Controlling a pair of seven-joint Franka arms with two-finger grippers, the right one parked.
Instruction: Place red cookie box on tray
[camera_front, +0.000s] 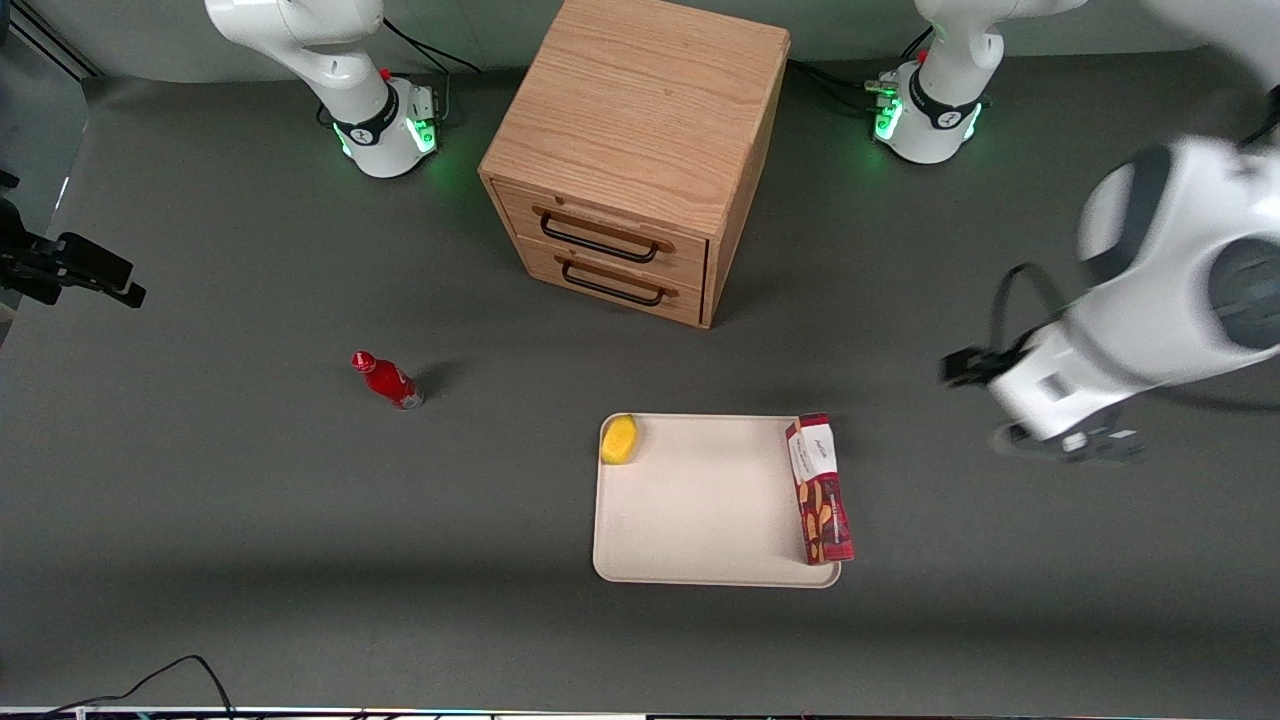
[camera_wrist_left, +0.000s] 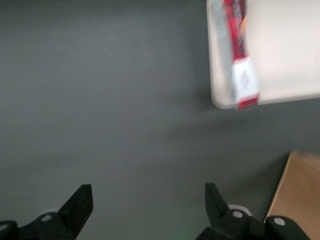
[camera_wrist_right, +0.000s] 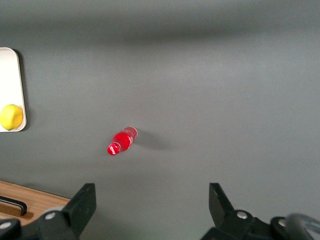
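Lying: red cookie box (camera_front: 820, 489) on tray (camera_front: 700, 500), along its working-arm edge
Axis: long, white end toward cabinet (camera_front: 640, 150)
Gripper (camera_wrist_left: 147, 205): spread wide, empty, above bare table

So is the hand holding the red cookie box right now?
No, the open, empty hand hangs over bare table toward the working arm's end, while the red cookie box lies on the tray edge.
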